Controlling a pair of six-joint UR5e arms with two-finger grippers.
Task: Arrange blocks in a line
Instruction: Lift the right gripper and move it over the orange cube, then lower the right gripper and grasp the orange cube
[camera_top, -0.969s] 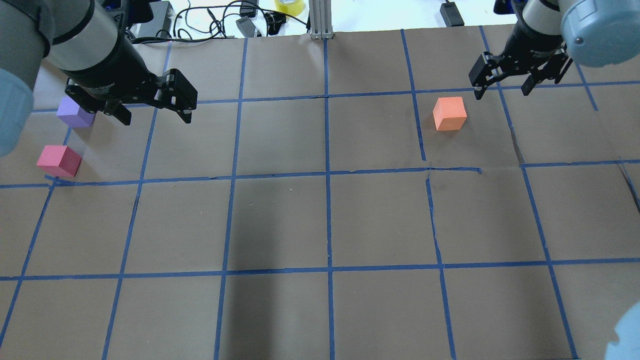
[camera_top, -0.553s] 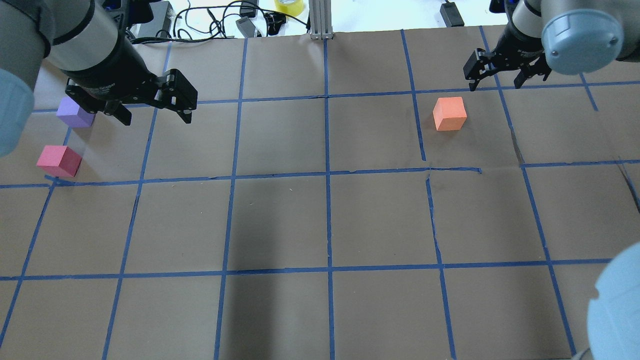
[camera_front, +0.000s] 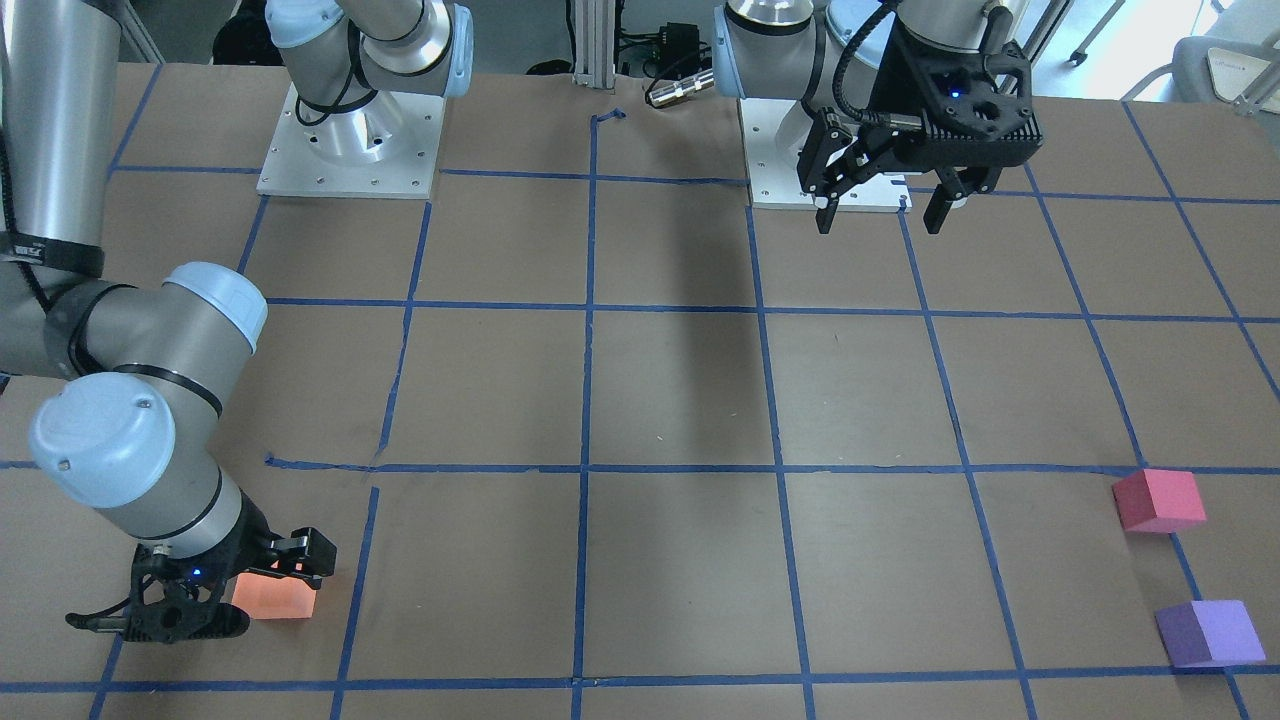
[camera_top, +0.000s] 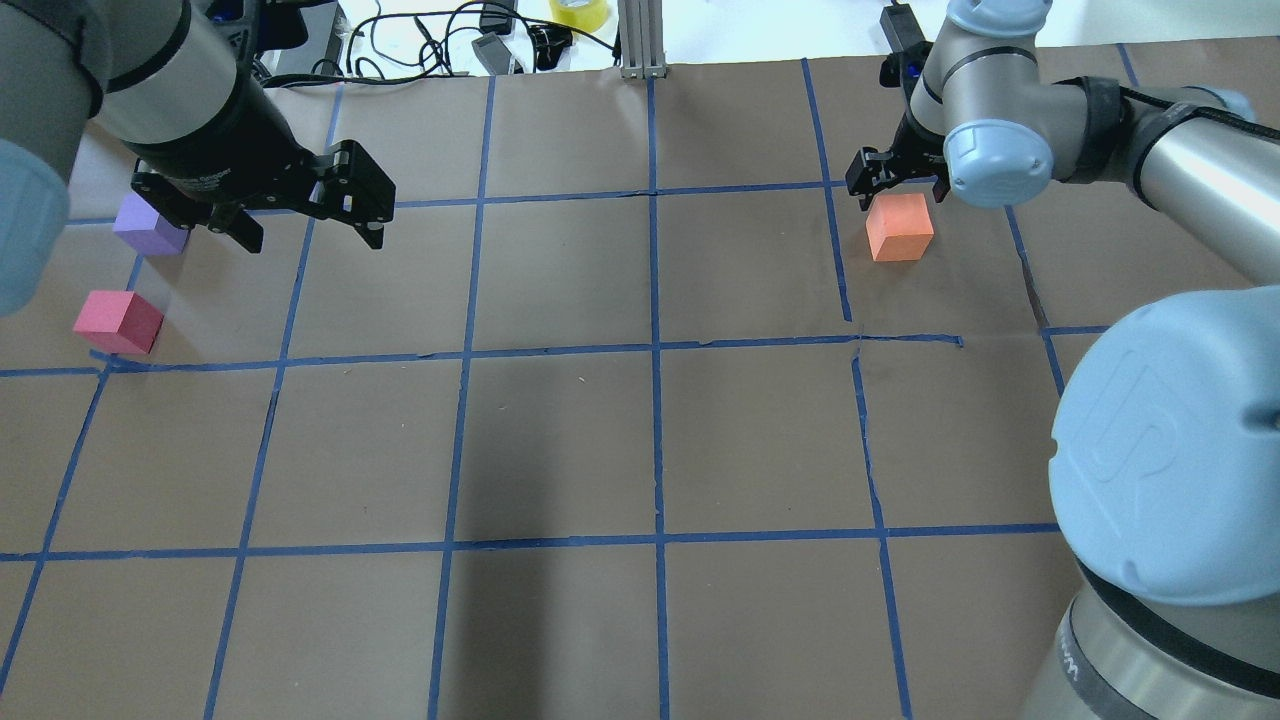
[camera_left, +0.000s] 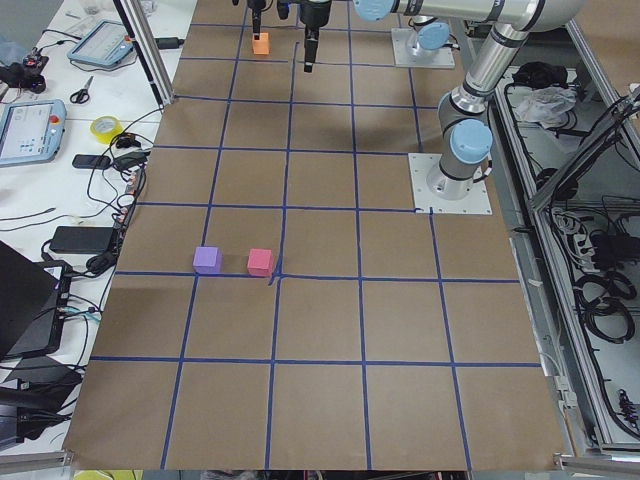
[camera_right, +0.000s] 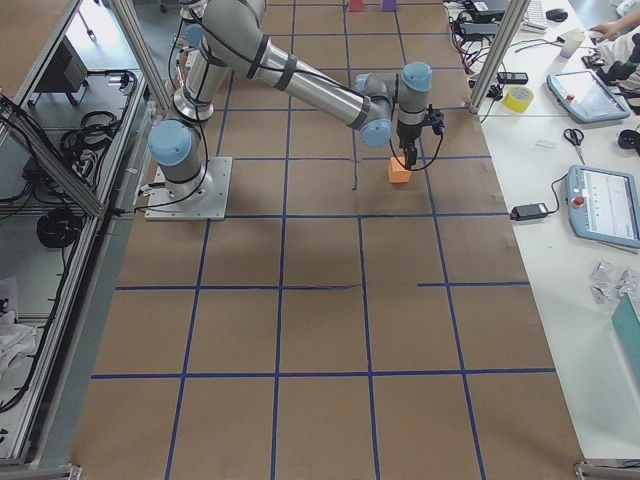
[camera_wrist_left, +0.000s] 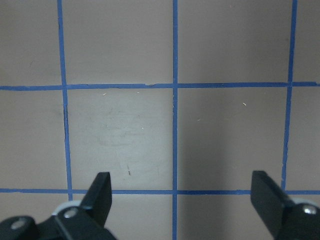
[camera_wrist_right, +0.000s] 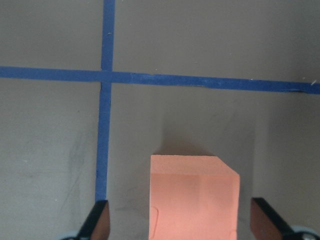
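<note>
The orange block (camera_top: 899, 227), pinkish-red block (camera_top: 118, 321) and purple block (camera_top: 148, 225) sit on brown paper (camera_top: 560, 440) gridded with blue tape (camera_top: 657, 450).

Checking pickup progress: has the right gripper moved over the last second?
Yes: in the overhead view, the right gripper moved left, from right of the orange block to directly over it.

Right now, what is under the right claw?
The orange block sits on the brown paper between the right claw's open fingers, with a gap on each side. The paper beneath the block is covered.
</note>
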